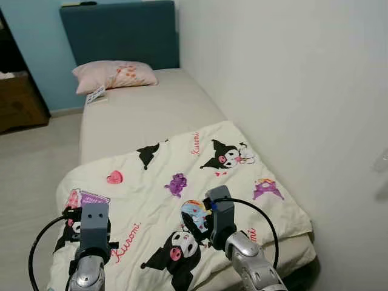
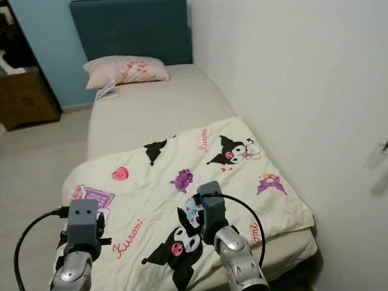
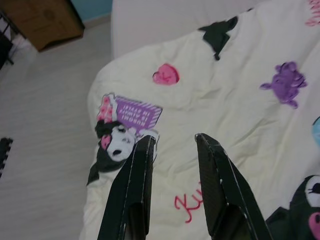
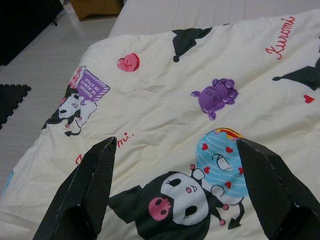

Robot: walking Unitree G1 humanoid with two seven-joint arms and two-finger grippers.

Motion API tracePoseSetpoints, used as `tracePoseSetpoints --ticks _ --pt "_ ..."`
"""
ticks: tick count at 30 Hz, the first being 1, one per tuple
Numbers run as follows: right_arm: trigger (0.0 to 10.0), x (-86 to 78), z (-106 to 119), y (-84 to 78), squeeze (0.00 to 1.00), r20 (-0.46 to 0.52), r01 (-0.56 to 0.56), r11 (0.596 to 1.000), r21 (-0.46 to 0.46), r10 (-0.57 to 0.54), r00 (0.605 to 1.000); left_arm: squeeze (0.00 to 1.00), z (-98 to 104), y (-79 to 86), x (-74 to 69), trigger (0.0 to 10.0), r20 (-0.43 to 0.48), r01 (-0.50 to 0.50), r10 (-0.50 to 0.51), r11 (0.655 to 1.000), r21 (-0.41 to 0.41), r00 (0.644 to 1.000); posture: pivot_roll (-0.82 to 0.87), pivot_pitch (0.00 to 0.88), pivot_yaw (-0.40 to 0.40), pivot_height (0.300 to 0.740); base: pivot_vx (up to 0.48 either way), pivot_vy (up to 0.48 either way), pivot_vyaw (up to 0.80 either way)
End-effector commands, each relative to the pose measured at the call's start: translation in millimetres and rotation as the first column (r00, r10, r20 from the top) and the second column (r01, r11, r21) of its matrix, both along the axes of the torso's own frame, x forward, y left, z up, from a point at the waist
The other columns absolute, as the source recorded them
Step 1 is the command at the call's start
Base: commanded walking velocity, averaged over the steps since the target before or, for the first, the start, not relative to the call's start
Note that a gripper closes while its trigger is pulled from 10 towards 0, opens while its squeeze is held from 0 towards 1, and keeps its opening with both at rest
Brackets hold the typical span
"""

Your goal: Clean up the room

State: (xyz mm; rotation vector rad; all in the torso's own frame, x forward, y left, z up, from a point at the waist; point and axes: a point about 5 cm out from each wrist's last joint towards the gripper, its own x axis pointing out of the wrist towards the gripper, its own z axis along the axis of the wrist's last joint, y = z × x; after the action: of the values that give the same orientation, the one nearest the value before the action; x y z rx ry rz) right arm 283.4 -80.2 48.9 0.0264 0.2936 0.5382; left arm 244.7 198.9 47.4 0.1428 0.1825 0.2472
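Bed: we see a bed [image 1: 145, 112] running from near to far along the white wall [image 1: 285, 79] on the right, with a dark teal headboard [image 1: 121, 33] at the far end.
Blanket: a cream blanket [image 1: 182, 200] printed with cartoon figures covers the near half of the bed, spread fairly flat, its left edge hanging over the side toward the floor [image 1: 30, 176].
Pillow: a pink pillow [image 1: 112, 74] lies at the far end against the headboard, with a small paper tag [image 1: 96, 95] just near it on the bare mattress.
Left gripper: we find the left gripper [image 3: 172, 145] above the near left part of the blanket, close to the purple sign print; its fingers [image 3: 135, 185] stand narrowly apart and hold nothing.
Right gripper: the right gripper [image 4: 175, 147] hangs over the near middle of the blanket, above the black cartoon figure; its fingers [image 4: 95, 185] are spread wide, nothing between them.
Furniture: a brown wooden cabinet [image 1: 18, 100] stands far left on the floor.
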Motion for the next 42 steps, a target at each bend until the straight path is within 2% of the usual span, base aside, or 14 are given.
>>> tracePoseSetpoints --ticks 1,13,27,30,34,37,39,42 --pt "10.0 -3.0 -0.6 1.5 0.00 -0.003 -0.005 1.000 0.018 0.005 1.000 0.00 -5.1 -3.0 -3.6 10.0 -0.011 0.002 -0.002 1.000 -0.006 1.000 -0.02 0.014 0.010 0.740 0.000 0.000 0.00" --pt "10.0 -7.8 -6.6 7.1 0.00 0.001 -0.066 0.997 -0.043 0.066 0.998 0.00 -7.6 -5.7 -6.5 10.0 -0.012 0.009 -0.009 1.000 -0.014 1.000 -0.02 0.014 0.009 0.740 0.000 0.000 0.00" --pt "10.0 -14.9 -8.0 14.5 0.00 -0.013 -0.167 0.985 -0.040 0.166 0.986 0.00 -8.9 -8.3 -10.3 10.0 -0.005 -0.003 0.002 1.000 -0.030 1.000 -0.01 0.023 -0.005 0.740 0.000 0.000 0.80" --pt "10.0 -15.4 -8.4 15.5 0.00 -0.014 -0.173 0.984 -0.036 0.172 0.985 0.00 -12.8 -9.3 -12.9 10.0 -0.035 -0.024 0.021 0.997 -0.069 0.999 -0.01 0.021 -0.004 0.740 0.000 0.000 0.80" --pt "10.0 -15.8 -8.5 15.8 0.00 -0.014 -0.169 0.985 -0.029 0.169 0.986 0.00 -15.2 -12.0 -13.9 10.0 -0.054 -0.020 0.016 0.997 -0.069 0.998 -0.01 0.019 0.000 0.740 0.000 0.000 0.80" --pt "10.0 -16.1 -7.5 13.7 0.00 -0.002 -0.153 0.988 -0.014 0.153 0.988 0.00 -13.7 -24.2 -12.1 10.0 -0.032 0.067 -0.071 0.993 -0.094 0.997 -0.01 0.016 0.008 0.740 0.000 0.000 0.71" --pt "10.0 -15.5 -9.2 10.7 0.00 -0.021 -0.117 0.993 0.003 0.117 0.993 0.00 -10.7 -31.1 -9.8 10.0 -0.008 0.117 -0.118 0.991 -0.067 0.993 -0.01 0.015 0.012 0.740 0.000 0.000 0.00" --pt "10.0 -15.5 -9.5 10.4 0.00 -0.025 -0.110 0.994 0.003 0.110 0.994 0.00 -9.3 -31.4 -8.6 10.0 0.007 0.114 -0.114 0.992 -0.057 0.993 -0.02 0.013 0.015 0.740 0.000 0.000 0.00"
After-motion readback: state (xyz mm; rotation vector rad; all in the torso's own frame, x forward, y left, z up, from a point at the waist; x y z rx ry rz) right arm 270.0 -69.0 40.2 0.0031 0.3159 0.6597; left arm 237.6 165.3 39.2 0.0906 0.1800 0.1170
